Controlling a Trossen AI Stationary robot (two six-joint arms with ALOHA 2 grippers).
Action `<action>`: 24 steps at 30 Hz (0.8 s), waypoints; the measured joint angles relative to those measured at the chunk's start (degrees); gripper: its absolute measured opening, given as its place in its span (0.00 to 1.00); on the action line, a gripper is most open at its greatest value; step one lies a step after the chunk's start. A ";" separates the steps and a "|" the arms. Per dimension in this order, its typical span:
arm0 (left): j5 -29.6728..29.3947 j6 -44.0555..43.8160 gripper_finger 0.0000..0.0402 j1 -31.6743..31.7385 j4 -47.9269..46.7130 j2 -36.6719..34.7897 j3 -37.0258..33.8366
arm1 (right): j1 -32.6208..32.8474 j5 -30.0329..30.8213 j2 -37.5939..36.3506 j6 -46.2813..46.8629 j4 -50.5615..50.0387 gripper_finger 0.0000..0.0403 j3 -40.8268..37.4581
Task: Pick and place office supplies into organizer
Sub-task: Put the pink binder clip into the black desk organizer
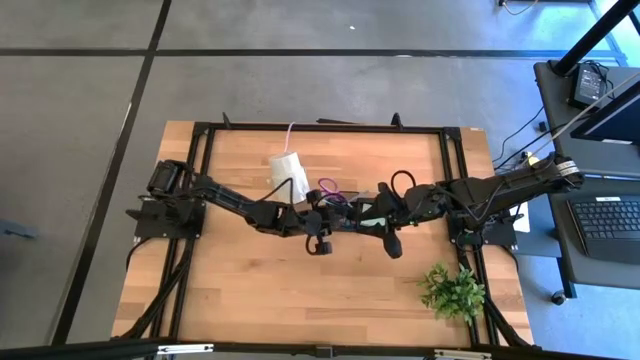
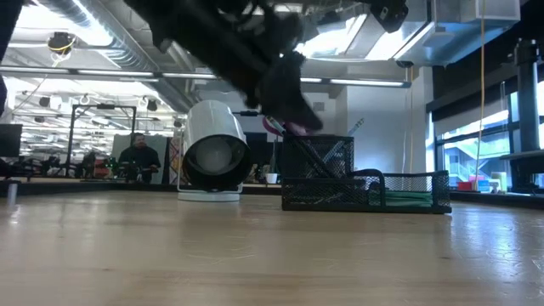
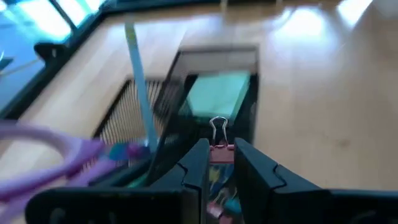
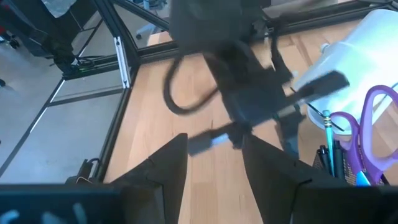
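My left gripper point(image 3: 219, 163) is shut on a small pink binder clip point(image 3: 219, 151) and hangs over the black mesh organizer point(image 2: 365, 189) at the table's middle. The organizer's low tray holds a mint-green sticky-note pad point(image 3: 217, 93). Its taller cup holds purple-handled scissors point(image 3: 43, 155) and a blue pen point(image 3: 138, 81). My right gripper point(image 4: 214, 168) is open and empty, close on the organizer's right side point(image 1: 385, 222), pointing toward the left arm. My left gripper pinches the pink body of the binder clip point(image 3: 219, 154) between its two fingertips. The clip's silver wire loop point(image 3: 217, 127) sticks out ahead of the fingers. The fingers slant down from the table's left, and the clip is lifted clear above the organizer's tray.
A white desk lamp point(image 1: 288, 170) lies just behind and left of the organizer, also in the low view point(image 2: 212, 153). A green leafy plant point(image 1: 452, 290) stands near the front right corner. Bare wood lies along the near side. A person point(image 2: 138, 157) sits in the room behind.
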 joint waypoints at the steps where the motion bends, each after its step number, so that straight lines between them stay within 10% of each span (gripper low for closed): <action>1: -0.21 0.00 0.13 0.26 -0.06 0.73 -0.01 | 0.00 0.00 0.00 0.00 -0.01 0.39 0.00; 24: 0.41 -0.73 0.14 1.94 2.46 7.26 0.03 | 0.00 0.07 0.02 -0.13 -0.60 0.39 -0.02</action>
